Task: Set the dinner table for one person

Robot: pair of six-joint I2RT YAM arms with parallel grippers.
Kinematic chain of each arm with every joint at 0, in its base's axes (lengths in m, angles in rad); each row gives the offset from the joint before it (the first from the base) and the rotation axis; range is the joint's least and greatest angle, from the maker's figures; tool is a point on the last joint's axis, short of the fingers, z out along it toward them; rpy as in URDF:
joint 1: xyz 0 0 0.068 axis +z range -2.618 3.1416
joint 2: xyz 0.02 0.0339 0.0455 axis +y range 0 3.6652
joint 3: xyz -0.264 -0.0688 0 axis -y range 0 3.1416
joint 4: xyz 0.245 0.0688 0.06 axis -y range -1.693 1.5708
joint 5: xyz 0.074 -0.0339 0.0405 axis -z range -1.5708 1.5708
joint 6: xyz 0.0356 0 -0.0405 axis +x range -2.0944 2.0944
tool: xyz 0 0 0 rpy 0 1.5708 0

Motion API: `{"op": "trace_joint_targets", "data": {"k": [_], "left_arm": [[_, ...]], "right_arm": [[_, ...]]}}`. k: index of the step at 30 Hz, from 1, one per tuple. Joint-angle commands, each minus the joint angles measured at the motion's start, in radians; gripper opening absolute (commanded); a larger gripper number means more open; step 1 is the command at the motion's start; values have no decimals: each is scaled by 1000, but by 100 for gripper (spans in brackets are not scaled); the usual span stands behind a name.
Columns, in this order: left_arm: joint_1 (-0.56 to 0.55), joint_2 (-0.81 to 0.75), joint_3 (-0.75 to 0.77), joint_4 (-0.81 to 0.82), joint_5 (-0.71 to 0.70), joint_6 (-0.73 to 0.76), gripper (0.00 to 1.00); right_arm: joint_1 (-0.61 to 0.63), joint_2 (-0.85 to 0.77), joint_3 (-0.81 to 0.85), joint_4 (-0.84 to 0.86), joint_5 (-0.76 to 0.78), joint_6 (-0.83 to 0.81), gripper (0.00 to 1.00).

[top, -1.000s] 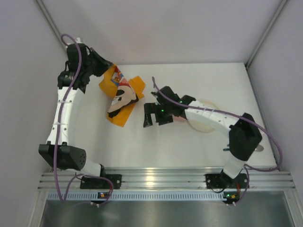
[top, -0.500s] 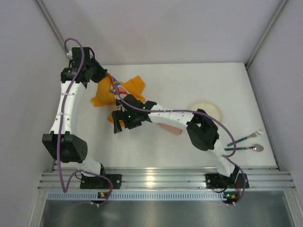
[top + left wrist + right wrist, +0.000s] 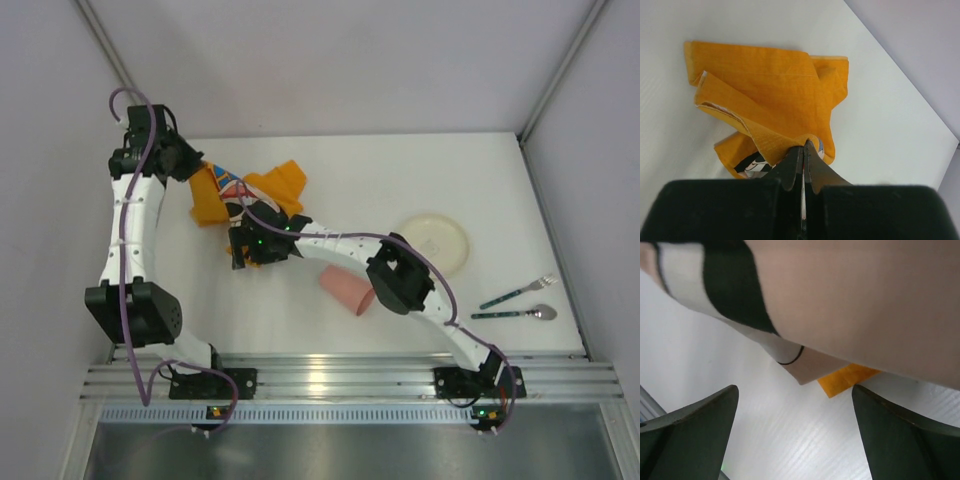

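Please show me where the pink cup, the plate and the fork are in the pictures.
pink cup [image 3: 347, 290], top view, middle of its side.
plate [image 3: 437, 243], top view, its bare centre.
fork [image 3: 515, 293], top view, on its handle.

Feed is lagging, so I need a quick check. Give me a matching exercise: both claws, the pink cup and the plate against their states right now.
1. left claw
2. right claw
3. pink cup
4. plate

A. lying on its side
B. shut on the orange placemat
C. cream, lying flat
D. open, at the placemat's edge

Pairs: 1-B, 2-D, 3-A, 4-C
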Motion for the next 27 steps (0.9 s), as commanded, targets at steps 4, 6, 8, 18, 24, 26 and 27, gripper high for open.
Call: {"op": "trace_joint_targets", "data": {"k": [4,6,8,18,24,26,27], "left_arm": [[21,-54,-43,9,30,32,0],[27,-57,-64,17,30,33,0],[31,-63,-81,23,34,30,0],[41,-78,-207,89,67,4,0],[44,-89,-236,117,59,-8,0],[50,-93,-238,125,54,-14,0],[59,-95,-233,128,56,-17,0]], "right_arm": [[-15,103,85,-63,80,49,86],[-16,131,124,-90,115,48,77],[-16,143,150,-132,122,46,61],[-9,246,210,-331,203,54,2],[-8,229,141,-365,226,22,0],[-8,205,66,-362,241,8,0],[-11,173,37,-362,253,2,0]]}}
